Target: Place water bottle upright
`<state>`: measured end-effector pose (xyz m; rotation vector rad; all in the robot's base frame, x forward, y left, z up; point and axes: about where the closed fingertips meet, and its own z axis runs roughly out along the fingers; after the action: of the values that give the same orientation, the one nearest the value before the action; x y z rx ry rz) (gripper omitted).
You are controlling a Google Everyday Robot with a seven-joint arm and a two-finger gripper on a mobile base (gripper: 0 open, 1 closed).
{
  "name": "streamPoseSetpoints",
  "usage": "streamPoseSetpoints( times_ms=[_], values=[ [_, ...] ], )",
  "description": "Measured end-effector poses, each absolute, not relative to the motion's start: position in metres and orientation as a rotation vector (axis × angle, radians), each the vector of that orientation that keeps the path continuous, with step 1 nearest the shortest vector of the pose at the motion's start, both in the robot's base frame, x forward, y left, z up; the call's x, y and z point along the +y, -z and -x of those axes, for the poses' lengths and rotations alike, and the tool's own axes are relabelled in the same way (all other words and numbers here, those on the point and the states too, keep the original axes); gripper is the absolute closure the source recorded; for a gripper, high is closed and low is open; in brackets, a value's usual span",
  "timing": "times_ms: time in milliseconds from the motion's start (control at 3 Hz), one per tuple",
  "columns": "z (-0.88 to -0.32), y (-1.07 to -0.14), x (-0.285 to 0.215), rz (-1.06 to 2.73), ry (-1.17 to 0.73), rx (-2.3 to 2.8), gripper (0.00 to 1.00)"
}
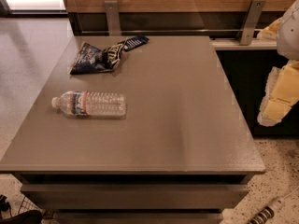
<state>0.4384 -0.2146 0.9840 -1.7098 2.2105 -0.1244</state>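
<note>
The water bottle (89, 104) lies on its side on the left part of the grey table (187, 125), its white cap pointing left and its label with red and blue bands near the cap end. My gripper (276, 101) shows as a white and pale yellow part of the arm at the right edge of the view. It hangs beside the table's right side, far from the bottle, and holds nothing that I can see.
A crumpled dark blue snack wrapper (103, 55) lies at the table's back left. A wood panel wall with metal brackets (112, 15) runs behind the table. A dark counter (247, 64) stands at the right. Speckled floor surrounds the table.
</note>
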Motion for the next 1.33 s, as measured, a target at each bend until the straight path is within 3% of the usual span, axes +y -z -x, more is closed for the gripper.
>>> streamPoseSetpoints(
  times_ms=[667,1000,1333],
  values=[
    [-0.467,-0.993,-0.185,1.681,0.103,2.147,0.0],
    [-0.508,-0.998,-0.128,1.646,0.116,2.135,0.0],
    [-0.539,-0.988,-0.037,1.678,0.199,2.153,0.0]
  ],
)
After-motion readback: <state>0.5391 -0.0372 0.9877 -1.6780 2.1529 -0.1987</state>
